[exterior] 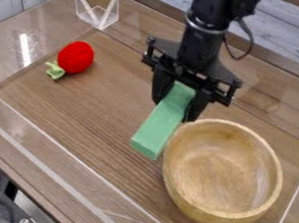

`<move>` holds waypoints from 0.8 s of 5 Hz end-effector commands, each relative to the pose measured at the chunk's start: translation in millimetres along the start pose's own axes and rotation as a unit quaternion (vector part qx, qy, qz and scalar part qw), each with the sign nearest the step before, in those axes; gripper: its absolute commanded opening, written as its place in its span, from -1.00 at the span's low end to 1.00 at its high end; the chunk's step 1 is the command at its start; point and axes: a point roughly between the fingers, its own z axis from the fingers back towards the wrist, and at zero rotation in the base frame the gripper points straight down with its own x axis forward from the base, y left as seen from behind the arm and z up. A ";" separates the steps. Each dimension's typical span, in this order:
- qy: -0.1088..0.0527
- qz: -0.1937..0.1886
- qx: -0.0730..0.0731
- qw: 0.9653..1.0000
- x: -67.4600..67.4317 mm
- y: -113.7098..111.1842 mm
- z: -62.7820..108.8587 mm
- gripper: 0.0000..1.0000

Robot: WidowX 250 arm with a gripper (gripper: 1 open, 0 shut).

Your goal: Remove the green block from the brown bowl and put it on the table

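The green block [162, 125] hangs tilted, its upper end pinched in my gripper [183, 99], which is shut on it. Its lower end points down-left, near or just above the table [72, 110]; I cannot tell whether it touches. The brown bowl [222, 173] sits at the lower right with nothing inside, its rim right beside the block's lower right edge. The black arm rises from the gripper toward the top of the view.
A red round toy with a green stem [72, 57] lies on the table at the left. Low clear plastic walls [96, 12] border the tabletop, with a folded clear piece at the back left.
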 end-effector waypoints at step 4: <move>-0.021 0.011 0.006 1.000 17.1 7.2 -2.0 -1.00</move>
